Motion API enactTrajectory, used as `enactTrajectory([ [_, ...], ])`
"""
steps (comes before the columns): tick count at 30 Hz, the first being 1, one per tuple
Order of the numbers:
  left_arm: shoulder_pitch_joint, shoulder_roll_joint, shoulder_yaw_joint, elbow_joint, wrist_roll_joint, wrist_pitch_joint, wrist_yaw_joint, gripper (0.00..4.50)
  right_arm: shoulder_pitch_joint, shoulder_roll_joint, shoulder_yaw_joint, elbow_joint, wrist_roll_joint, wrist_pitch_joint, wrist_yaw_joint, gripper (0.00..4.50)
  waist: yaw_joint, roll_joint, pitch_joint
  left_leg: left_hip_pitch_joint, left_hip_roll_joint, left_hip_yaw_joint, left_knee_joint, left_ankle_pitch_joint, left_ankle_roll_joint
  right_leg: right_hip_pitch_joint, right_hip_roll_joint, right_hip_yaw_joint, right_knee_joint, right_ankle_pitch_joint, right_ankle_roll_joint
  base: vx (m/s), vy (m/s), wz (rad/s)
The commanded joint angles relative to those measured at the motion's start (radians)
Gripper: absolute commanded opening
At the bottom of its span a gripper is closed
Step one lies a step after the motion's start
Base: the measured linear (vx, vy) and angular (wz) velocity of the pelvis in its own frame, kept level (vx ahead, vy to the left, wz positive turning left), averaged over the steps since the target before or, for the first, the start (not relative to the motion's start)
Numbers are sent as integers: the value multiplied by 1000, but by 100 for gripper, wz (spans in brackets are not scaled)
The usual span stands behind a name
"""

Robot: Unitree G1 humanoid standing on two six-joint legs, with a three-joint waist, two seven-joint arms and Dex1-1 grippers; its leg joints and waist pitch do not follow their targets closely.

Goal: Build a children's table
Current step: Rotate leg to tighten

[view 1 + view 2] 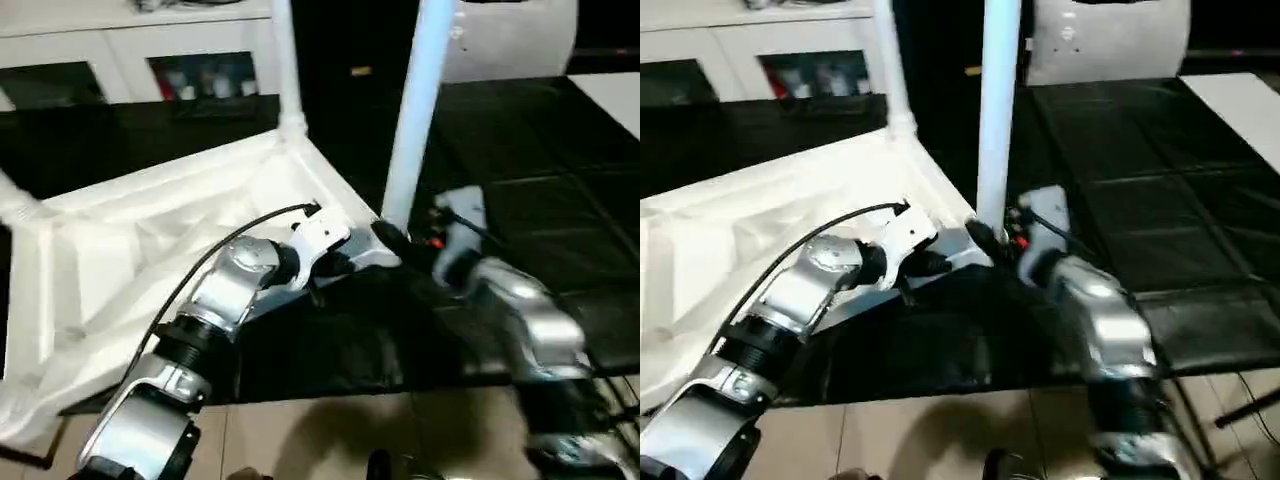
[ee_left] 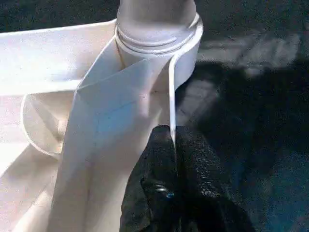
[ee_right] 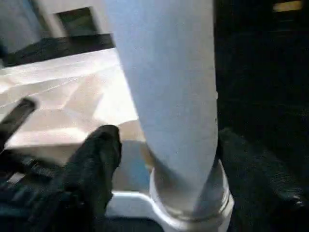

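The children's table (image 1: 150,240) lies upside down on the black tabletop (image 1: 540,150), ribbed underside up, its slab running away from both tools toward the robot's left. The near leg (image 1: 415,110) stands seated in the corner socket (image 3: 193,212) closest to the robot, its long axis upright and its free end pointing up and out of the picture; a second leg (image 1: 285,60) rises from the far corner behind it.

The right tool (image 1: 400,243) sits just beside the foot of the near leg, on the leg's right, one black finger (image 3: 94,159) close against the shaft with the collar just beyond it. Its fingers stand partly spread and are opening; whether they touch the leg cannot be told. The left tool (image 2: 171,159) comes at the same corner from the other side, fingers pressed together and pinching the thin white rim (image 2: 171,96) of the table just short of the socket (a steadying hold, by the look of it).

The right arm is the nearer to the leg, so any further seating or twisting would likely fall to it, working about that upright axis.
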Motion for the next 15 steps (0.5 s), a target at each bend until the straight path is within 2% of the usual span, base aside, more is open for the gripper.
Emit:
enactTrajectory([
  [1,-27,26,12,-24,-24,-80,-34,0,11,-37,31,-37,31,-3,104,378,13,-15,-93,-8,3,13,-53,-51,145,103,-50,59,-74,-350,-14,0,0,0],
  [2,-28,34,8,-19,-25,-96,-49,0,15,-56,33,-37,30,-10,129,382,13,-16,-91,-6,2,14,-54,-84,133,101,-49,57,-82,-394,9,0,0,0],
  [3,-29,47,2,-8,-26,-118,-73,0,20,-89,38,-36,29,-19,174,389,12,-15,-89,-4,3,14,-55,-98,126,100,-50,56,-85,-415,17,0,0,0],
  [4,-29,56,-3,0,-28,-132,-92,0,24,-115,41,-35,31,-26,208,401,11,-15,-84,1,2,15,-55,-133,116,94,-45,52,-97,-460,33,0,0,0],
  [5,-28,74,-12,7,-34,-150,-133,0,31,-161,47,-37,38,-35,269,413,13,-17,-84,8,-2,17,-54,-161,109,94,-43,49,-104,-495,52,0,0,0],
  [8,-25,105,-33,17,-48,-206,-224,0,33,-232,55,-34,53,-43,370,434,22,-16,-88,5,-2,15,-54,-155,109,95,-41,48,-104,-493,72,0,0,0],
  [10,-24,121,-45,27,-47,-241,-266,0,29,-263,58,-25,60,-48,413,443,22,-15,-89,3,2,12,-56,-145,111,97,-41,47,-101,-471,61,0,0,0],
  [12,-23,142,-61,43,-49,-295,-328,0,19,-300,68,-1,55,-67,469,443,29,-13,-92,8,6,12,-57,-136,115,92,-43,51,-99,-449,38,0,0,0],
  [15,-20,163,-80,57,-58,-354,-398,0,14,-335,89,10,59,-79,538,443,45,-16,-96,6,15,10,-59,-97,130,93,-46,65,-80,-382,-11,0,0,0],
])
